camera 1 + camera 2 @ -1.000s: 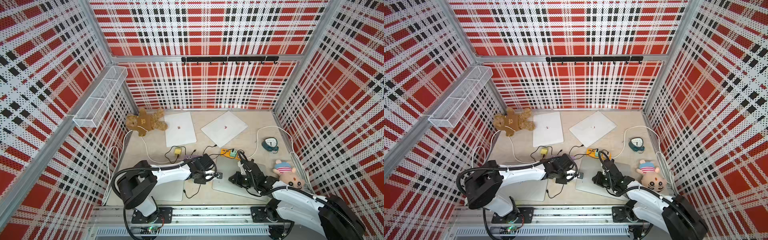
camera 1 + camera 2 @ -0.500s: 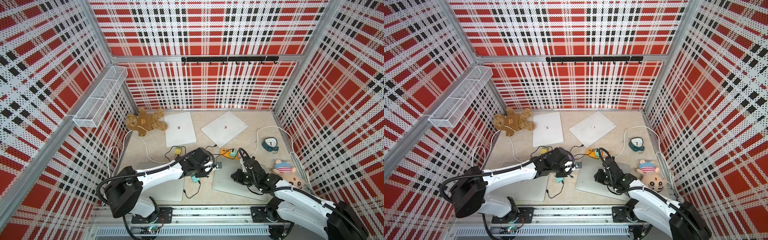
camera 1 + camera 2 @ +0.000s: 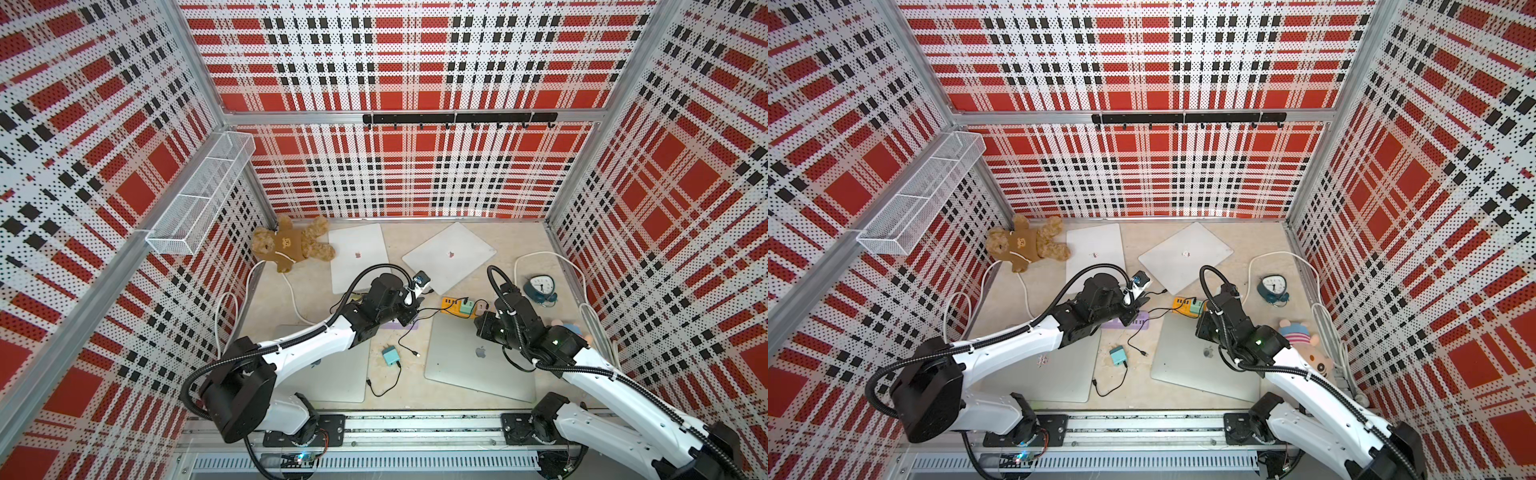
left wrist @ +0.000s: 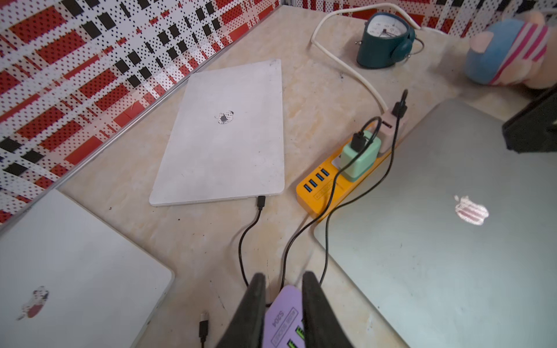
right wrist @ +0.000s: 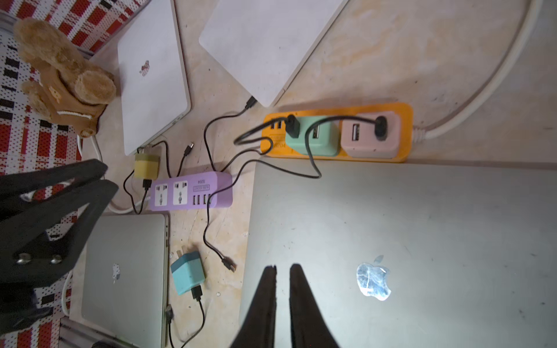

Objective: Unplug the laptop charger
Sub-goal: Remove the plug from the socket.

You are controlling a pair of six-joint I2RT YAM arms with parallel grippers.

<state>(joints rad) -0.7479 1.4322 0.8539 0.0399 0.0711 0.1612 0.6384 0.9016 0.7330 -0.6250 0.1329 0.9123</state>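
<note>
The left jaws stand slightly parted, held well above the table. They grip nothing. The right jaws hover over the large grey laptop (image 5: 422, 241) with only a slim gap between them, empty. The teal charger (image 5: 187, 275) lies loose on the desk (image 5: 376, 60), prongs bare, between that laptop and a smaller grey laptop (image 5: 126, 265).

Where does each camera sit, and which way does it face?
Top views: high in front, looking down at the table; left arm and right arm show.
Left wrist: on the left arm, facing the orange power strip; left gripper shows.
Right wrist: on the right arm, looking down at the grey laptop; right gripper shows.
Shared: both wrist views show the orange power strip.
</note>
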